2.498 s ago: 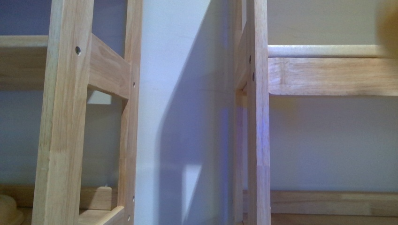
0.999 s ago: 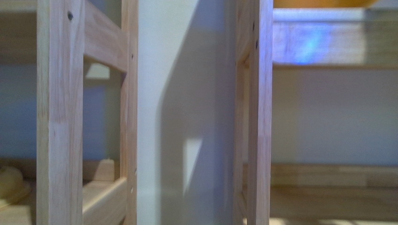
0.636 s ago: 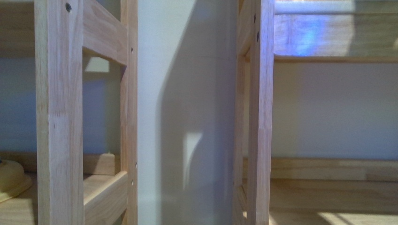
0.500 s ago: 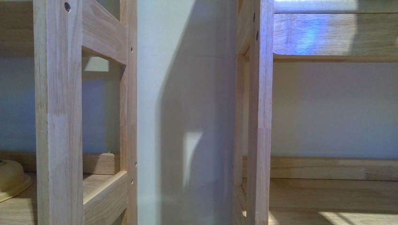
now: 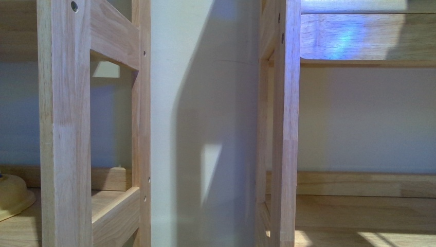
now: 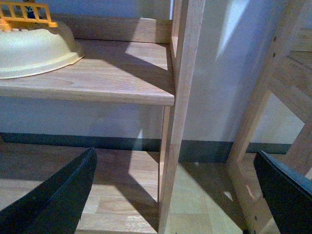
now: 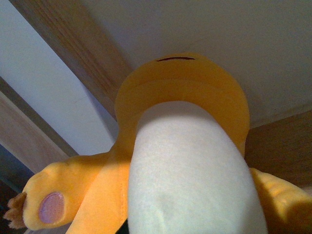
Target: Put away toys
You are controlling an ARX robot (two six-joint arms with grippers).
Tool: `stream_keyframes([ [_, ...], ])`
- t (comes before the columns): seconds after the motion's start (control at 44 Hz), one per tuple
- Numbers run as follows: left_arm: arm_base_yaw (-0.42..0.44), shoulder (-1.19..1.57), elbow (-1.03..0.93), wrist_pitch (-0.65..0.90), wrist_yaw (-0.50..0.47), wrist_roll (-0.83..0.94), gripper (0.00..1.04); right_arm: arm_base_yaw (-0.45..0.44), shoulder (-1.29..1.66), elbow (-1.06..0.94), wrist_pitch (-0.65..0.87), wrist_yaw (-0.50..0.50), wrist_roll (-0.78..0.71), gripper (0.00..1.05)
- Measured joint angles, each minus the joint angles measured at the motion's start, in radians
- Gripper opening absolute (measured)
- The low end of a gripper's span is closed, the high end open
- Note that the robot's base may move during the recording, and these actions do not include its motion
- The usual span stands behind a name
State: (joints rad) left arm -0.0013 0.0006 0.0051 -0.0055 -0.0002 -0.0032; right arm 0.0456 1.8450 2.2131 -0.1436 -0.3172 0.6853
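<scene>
The plush toy [image 7: 190,165] fills the right wrist view: orange-yellow body, pale cream belly, a pink paw pad [image 7: 51,207] on one leg. My right gripper is shut on the plush toy; its fingers are hidden behind the toy. Wooden shelf boards and a pale wall lie behind the toy. My left gripper [image 6: 175,195] is open and empty, its dark fingers [image 6: 58,195] wide apart, low in front of a wooden shelf post [image 6: 178,112]. Neither gripper nor the toy shows in the front view.
Two wooden shelf units [image 5: 67,123] [image 5: 280,123] stand against a pale wall with a gap between them. A cream bowl-shaped item [image 6: 34,46] with a yellow toy on it sits on the left unit's shelf; its edge shows in the front view [image 5: 10,195]. The floor is wood.
The front view has dropped a little relative to the shelves over the last seconds, then settled. The orange blur at the upper right has gone from view.
</scene>
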Motion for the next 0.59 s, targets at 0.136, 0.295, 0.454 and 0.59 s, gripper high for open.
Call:
stream_keyframes([
  [0.136,0.0,0.0,0.0,0.0,0.0,0.0,0.98,0.0,0.003,0.023,-0.016,0.014,0.004,0.35],
  [0.295,0.0,0.0,0.0,0.0,0.0,0.0,0.98,0.0,0.006,0.05,-0.024,0.071,0.012,0.58],
  [0.454,0.0,0.0,0.0,0.0,0.0,0.0,0.98,-0.003,0.008,0.068,-0.016,0.133,0.003,0.78],
  [0.59,0.0,0.0,0.0,0.0,0.0,0.0,0.98,-0.005,0.008,0.085,-0.001,0.166,0.001,0.96],
])
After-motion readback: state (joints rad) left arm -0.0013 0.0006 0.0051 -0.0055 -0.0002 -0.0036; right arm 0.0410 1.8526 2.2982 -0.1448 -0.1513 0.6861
